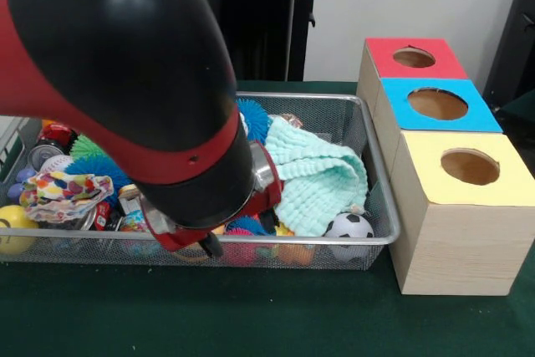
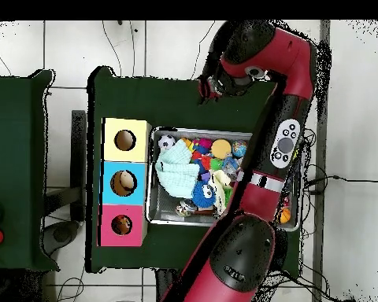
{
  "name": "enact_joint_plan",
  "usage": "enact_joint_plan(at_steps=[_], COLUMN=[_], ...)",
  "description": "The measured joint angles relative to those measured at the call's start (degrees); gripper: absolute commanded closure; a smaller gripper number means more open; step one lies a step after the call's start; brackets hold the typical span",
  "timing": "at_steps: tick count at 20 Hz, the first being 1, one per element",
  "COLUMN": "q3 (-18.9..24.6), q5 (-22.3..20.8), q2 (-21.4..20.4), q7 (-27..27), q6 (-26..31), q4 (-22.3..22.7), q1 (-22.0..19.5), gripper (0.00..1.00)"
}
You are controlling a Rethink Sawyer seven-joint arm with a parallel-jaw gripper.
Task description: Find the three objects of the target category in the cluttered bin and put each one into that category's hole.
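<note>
The silver wire bin stands left of the boxes, full of clutter. The mint-green waffle-knit cloth lies heaped at its right end, nearest the boxes; it also shows in the overhead view. The polka-dot cloth lies at the bin's left end. A pale cream patch by a blue spiky ball may be the cream cloth. The yellow-faced box's round hole is empty. The arm's bulk covers the bin's middle. My gripper hangs at the bin's near rim, both fingers in plain view.
The blue-faced box and the red-faced box stand behind the yellow one. A soccer ball, blue spiky balls, cans and a yellow ball fill the bin. Green cloth covers the table.
</note>
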Motion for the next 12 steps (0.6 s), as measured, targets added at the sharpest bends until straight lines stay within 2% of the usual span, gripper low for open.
enact_joint_plan(at_steps=[4,7,12], q3=[-0.23,-2.4,-9.05], q5=[1.98,7.07,18.41], q2=[-0.55,-1.92,-7.27], q7=[0.0,0.06,2.53], q6=[-0.02,-0.05,-2.56], q4=[0.71,3.49,12.51], q1=[-0.41,-1.51,-4.76], gripper=[0.0,0.0,0.0])
